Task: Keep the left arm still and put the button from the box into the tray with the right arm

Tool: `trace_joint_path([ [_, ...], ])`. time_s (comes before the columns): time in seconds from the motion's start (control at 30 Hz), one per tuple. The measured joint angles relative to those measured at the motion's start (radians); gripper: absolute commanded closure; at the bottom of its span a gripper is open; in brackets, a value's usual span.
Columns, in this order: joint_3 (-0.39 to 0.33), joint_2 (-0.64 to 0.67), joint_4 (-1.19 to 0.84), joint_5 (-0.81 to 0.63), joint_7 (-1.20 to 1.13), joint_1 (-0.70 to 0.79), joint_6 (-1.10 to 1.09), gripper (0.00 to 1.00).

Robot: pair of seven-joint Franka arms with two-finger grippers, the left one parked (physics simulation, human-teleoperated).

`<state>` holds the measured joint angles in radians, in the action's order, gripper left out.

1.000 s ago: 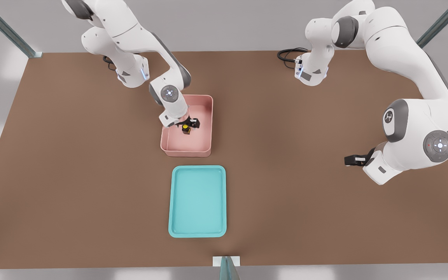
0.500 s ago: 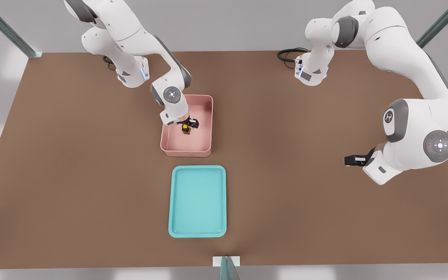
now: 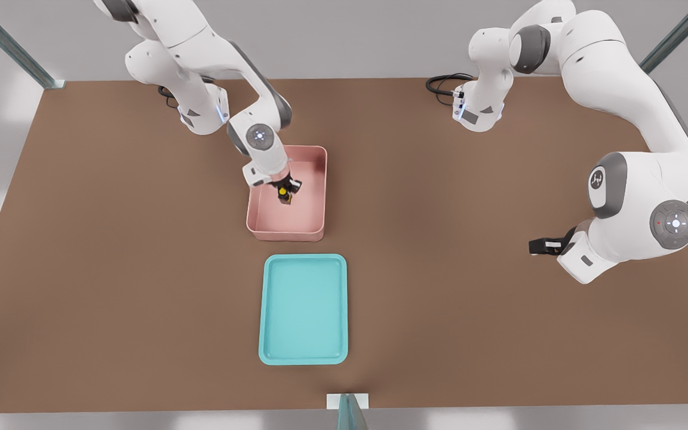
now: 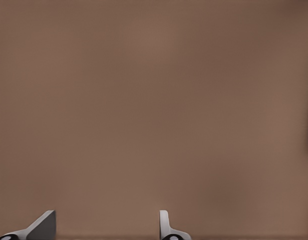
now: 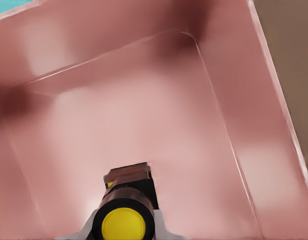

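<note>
- Since the earlier frames the right arm (image 3: 200, 57) has drawn its wrist slightly back toward the front view's left, and the fingers that stood apart around the button (image 3: 284, 194) have closed in on it; box, tray and button keep their places.
- Front view: the gripper (image 3: 285, 190) reaches down inside the pink box (image 3: 287, 230), its fingers narrow and clamped on the button, which sits in the middle of the box, nearer the wall on the front view's left. The turquoise tray (image 3: 303, 357) lies on the brown surface (image 3: 111, 269) just beside the box on the near side, apart from it.
- Right wrist view: the button (image 5: 124, 215) fills the lower middle, yellow cap facing the camera, dark body behind it. The pale fingertips (image 5: 86, 231) press against both sides of the cap. The box's floor and walls (image 5: 234, 100) surround it, and a sliver of tray (image 5: 8, 5) shows beyond one wall.
</note>
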<state>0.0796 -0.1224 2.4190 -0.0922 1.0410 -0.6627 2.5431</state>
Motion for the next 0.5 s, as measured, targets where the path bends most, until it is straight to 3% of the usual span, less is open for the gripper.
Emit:
trace_joint_path([
  [0.27,-0.098,0.064,-0.257,0.028,0.008,-0.014,-0.222,0.58],
  [0.5,-0.113,-0.135,-0.584,0.045,0.017,0.089,-0.374,0.56],
])
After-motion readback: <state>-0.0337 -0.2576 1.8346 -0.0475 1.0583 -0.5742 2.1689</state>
